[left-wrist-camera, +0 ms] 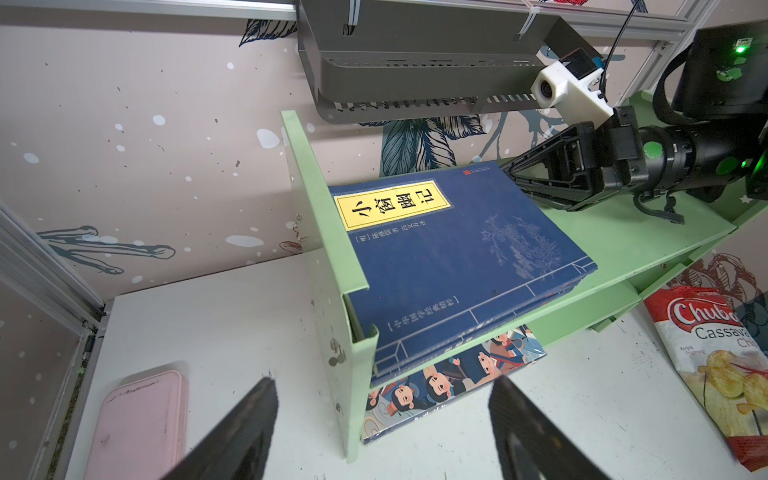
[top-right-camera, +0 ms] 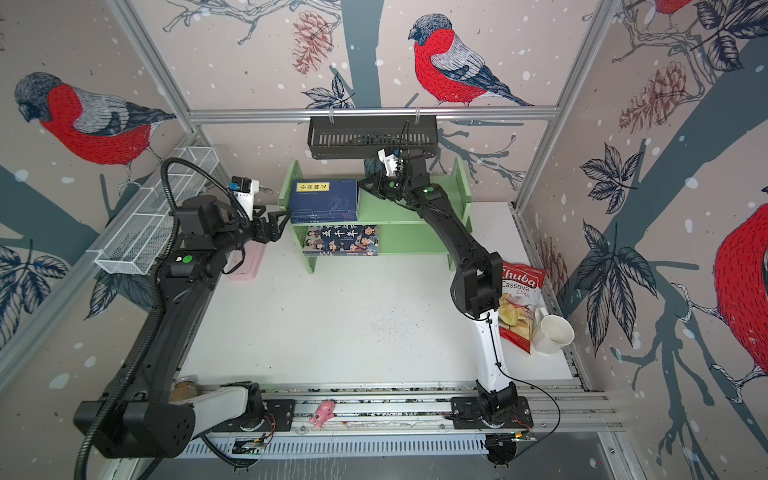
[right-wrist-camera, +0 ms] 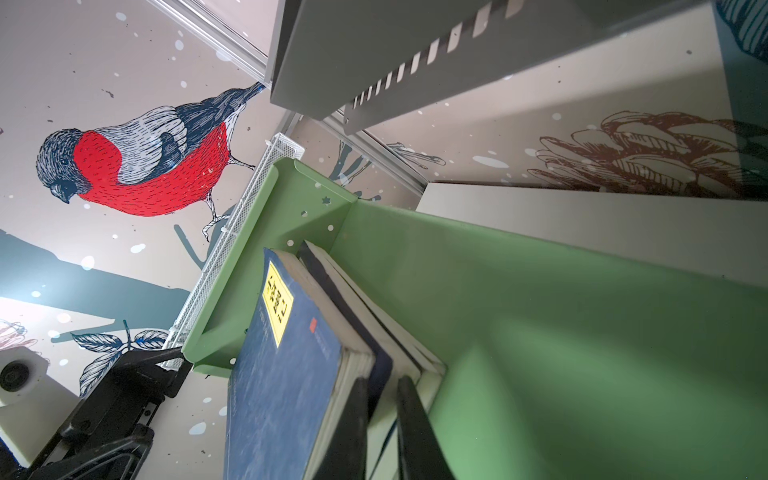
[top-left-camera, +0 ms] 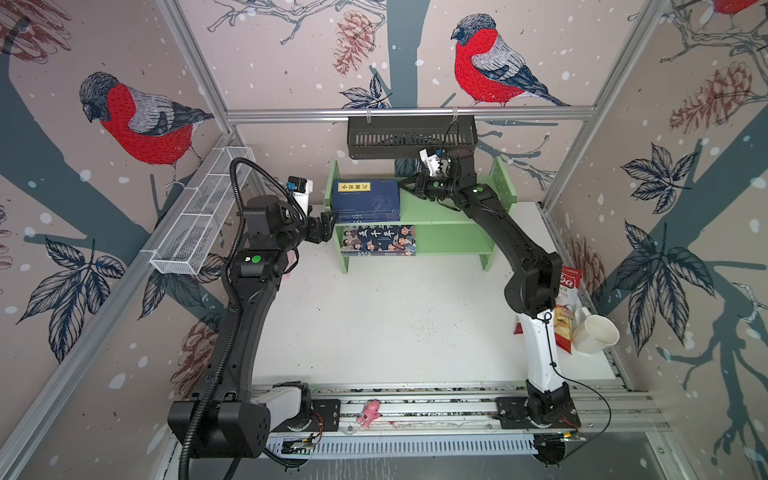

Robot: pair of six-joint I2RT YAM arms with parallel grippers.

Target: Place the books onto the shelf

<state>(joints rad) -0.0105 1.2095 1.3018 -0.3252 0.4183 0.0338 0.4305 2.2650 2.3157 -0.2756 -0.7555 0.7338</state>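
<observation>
Shelf (top-left-camera: 453, 208), two tiers: navy books (top-left-camera: 365, 201) stacked flat on the upper tier, cartoon book (top-left-camera: 380, 240) laid on the lower. Right gripper (top-left-camera: 401, 184): jaws pinched on the stack's edge. Left gripper (top-left-camera: 333, 222): jaws apart, held beside the side panel.

Open table (top-left-camera: 395, 316) before the shelf (top-left-camera: 449, 243); black basket (top-left-camera: 411, 137) above its top tier.

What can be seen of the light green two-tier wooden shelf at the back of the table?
The light green two-tier shelf looks matte-painted: two flat boards between upright side panels with small holes, on short legs. It stands upright on the white table near the back wall, below the black slotted basket. A stack of dark navy books lies on its upper board's left end; a cartoon-covered book lies below.
</observation>
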